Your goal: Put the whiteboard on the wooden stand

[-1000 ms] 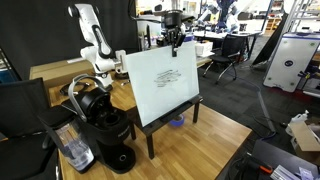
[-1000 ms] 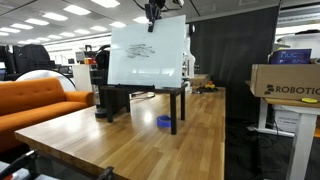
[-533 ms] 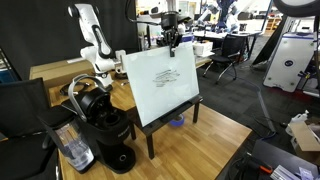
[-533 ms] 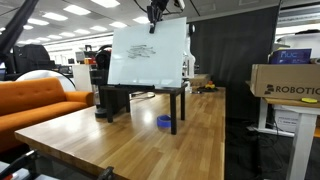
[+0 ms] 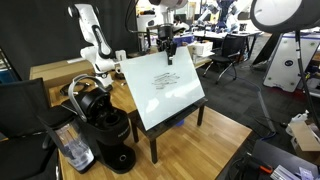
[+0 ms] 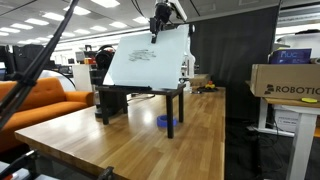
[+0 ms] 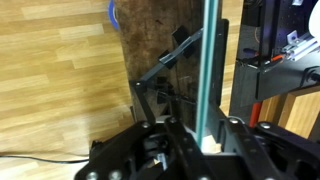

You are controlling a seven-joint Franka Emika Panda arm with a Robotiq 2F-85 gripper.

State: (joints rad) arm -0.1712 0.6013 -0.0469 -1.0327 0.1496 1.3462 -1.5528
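Note:
The whiteboard (image 5: 164, 88) is a large white board with a dark scribble near its centre. It leans tilted back, its lower edge on the dark wooden stand (image 5: 152, 143). In the other exterior view the whiteboard (image 6: 146, 62) rests on the stand (image 6: 170, 108) too. My gripper (image 5: 169, 50) is at the board's top edge and is opening; it also shows in an exterior view (image 6: 157, 33). In the wrist view the board appears edge-on as a thin greenish strip (image 7: 209, 60) between my fingers (image 7: 207, 140).
A black coffee machine (image 5: 105, 122) stands next to the stand on the light wooden table (image 5: 215, 150). A small blue object (image 6: 163, 121) lies under the stand. An orange sofa (image 6: 35, 100) and a Robotiq box (image 6: 287, 80) flank the table.
The board's top has tipped further back with my gripper, so the whiteboard now leans at a flatter angle on the stand.

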